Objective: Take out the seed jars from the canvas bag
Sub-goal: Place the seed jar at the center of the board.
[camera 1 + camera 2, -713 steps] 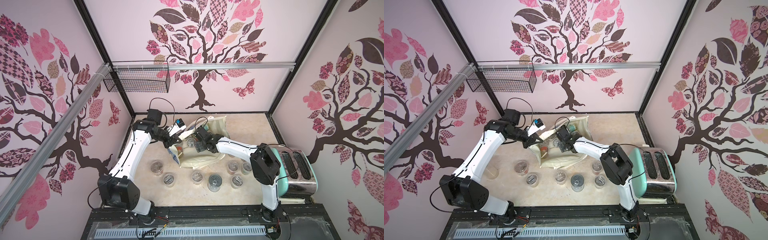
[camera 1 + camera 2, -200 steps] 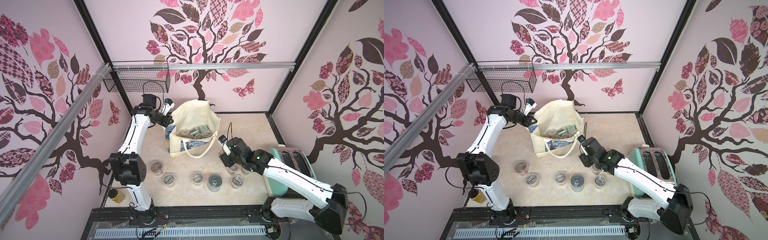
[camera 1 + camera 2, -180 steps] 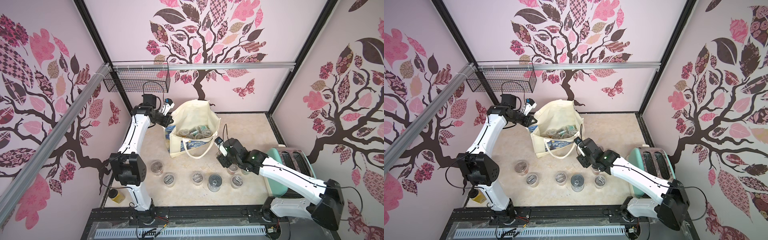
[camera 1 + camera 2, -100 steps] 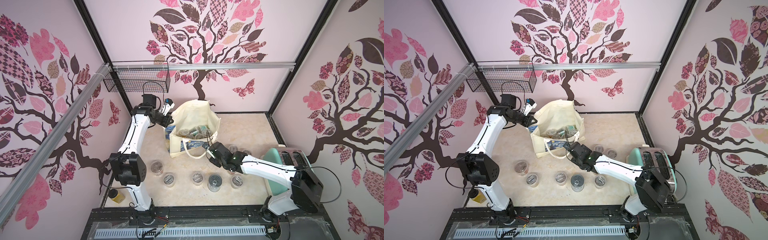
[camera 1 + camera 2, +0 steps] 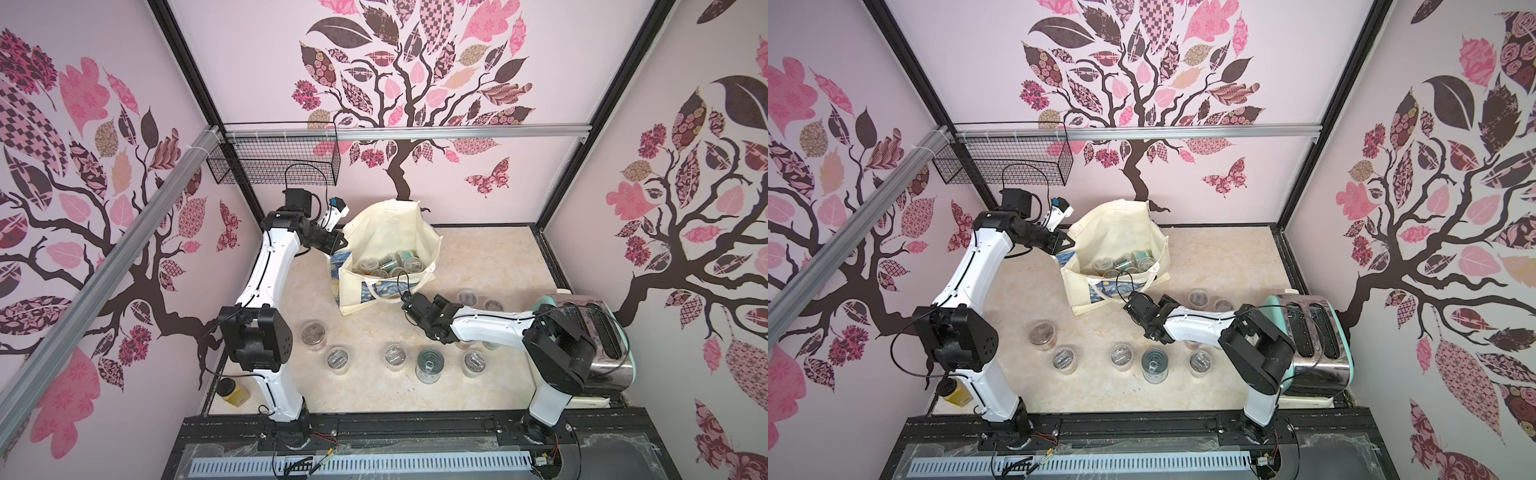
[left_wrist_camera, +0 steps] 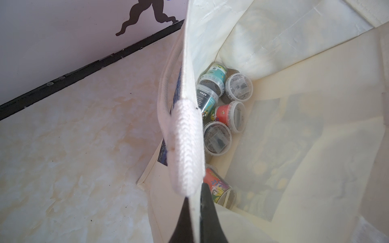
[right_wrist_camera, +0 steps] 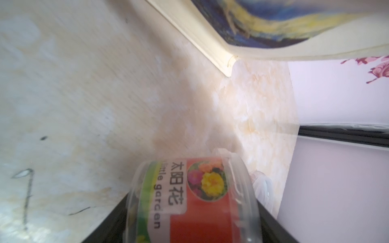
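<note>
The canvas bag (image 5: 390, 224) (image 5: 1113, 228) stands open at the back of the table, with several seed jars (image 5: 388, 266) (image 6: 227, 117) lying in its bottom. My left gripper (image 5: 336, 243) (image 6: 196, 189) is shut on the bag's rim beside a white rope handle (image 6: 183, 143), holding that side up. My right gripper (image 5: 419, 316) (image 7: 189, 227) hovers low over the table just in front of the bag's printed face (image 7: 273, 27). It is shut on a clear seed jar with a red flower label (image 7: 195, 199). That jar is hidden under the gripper in both top views.
Several clear jars (image 5: 337, 359) (image 5: 467, 296) stand on the table in front of and to the right of the bag, with a metal can (image 5: 429, 365) among them. A teal toaster (image 5: 598, 345) sits at the right edge and a mustard-yellow jar (image 5: 235, 392) at the front left. A wire basket (image 5: 274, 160) hangs on the back wall.
My right gripper, now holding the jar, has moved from over the bag to just in front of it. The left gripper and the bag have moved too.
</note>
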Available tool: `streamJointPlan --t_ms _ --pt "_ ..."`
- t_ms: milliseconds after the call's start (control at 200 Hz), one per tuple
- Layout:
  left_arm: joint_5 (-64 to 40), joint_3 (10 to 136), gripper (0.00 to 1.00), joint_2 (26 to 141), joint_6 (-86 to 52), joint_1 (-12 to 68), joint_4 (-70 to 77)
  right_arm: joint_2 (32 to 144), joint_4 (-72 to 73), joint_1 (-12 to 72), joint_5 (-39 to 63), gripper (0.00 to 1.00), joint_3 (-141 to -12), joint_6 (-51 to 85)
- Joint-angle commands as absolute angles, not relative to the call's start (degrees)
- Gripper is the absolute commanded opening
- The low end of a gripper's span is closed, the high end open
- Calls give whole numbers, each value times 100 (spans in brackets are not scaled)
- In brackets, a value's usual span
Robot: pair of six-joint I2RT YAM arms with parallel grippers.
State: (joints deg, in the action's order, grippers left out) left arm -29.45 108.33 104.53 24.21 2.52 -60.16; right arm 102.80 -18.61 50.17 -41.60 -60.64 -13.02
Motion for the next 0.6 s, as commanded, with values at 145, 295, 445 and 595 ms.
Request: streamJointPlan --t_ms 145,295,445,595 --pt "-3075 10915 0 10434 2408 234 -6107 10750 -2359 4997 -4503 73 -6474 -732" --pt "-3052 10896 0 10438 2405 233 -6113 11010 -2532 4998 -4372 75 -6582 -596" --pt "-3071 10893 0 10418 2402 233 -6113 11153 -2707 5003 -4162 76 -6670 -424" --pt "-3081 10897 0 10397 2425 233 -6108 11144 -2735 4994 -4081 76 -6652 -422"
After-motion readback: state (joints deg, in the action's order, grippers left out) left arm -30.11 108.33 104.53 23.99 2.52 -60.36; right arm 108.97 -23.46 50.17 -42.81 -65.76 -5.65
